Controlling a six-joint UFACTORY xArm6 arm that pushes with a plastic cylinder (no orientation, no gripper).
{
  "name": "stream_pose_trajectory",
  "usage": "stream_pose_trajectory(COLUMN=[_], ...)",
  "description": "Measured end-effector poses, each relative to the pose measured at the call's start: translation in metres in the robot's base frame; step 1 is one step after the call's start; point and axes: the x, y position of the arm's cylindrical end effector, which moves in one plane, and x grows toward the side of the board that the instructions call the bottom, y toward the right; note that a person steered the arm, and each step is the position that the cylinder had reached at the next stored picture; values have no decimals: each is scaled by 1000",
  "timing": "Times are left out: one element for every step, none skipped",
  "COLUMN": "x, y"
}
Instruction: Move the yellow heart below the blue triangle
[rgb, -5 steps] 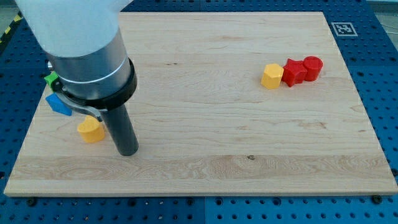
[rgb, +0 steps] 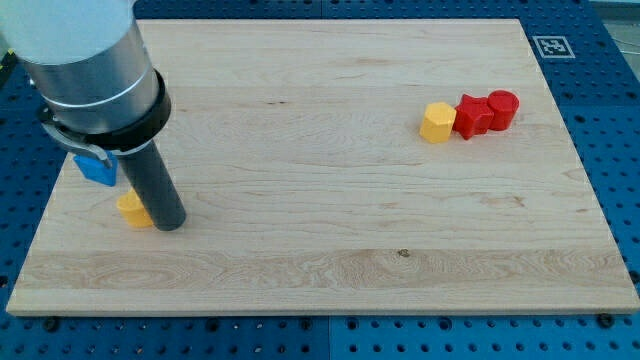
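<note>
The yellow heart (rgb: 131, 209) lies near the board's left edge, partly hidden behind my rod. The blue triangle (rgb: 97, 168) sits just above it and slightly to the left, partly covered by the arm's body. My tip (rgb: 169, 226) rests on the board right against the heart's right side. The heart is just below the blue triangle, a small gap apart.
A yellow hexagon block (rgb: 437, 122), a red block (rgb: 472, 114) and a red cylinder (rgb: 503, 108) stand in a row at the upper right. The wooden board (rgb: 350, 260) has its left edge close to the heart. The arm's large body covers the upper left corner.
My rod has moved left by a few centimetres and pushed the yellow heart left with it. The arm body now hides the green block seen earlier.
</note>
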Motion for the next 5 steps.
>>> stream_pose_trajectory(x=[0,0,-13,-14,-14], y=[-5,7,15,14,9])
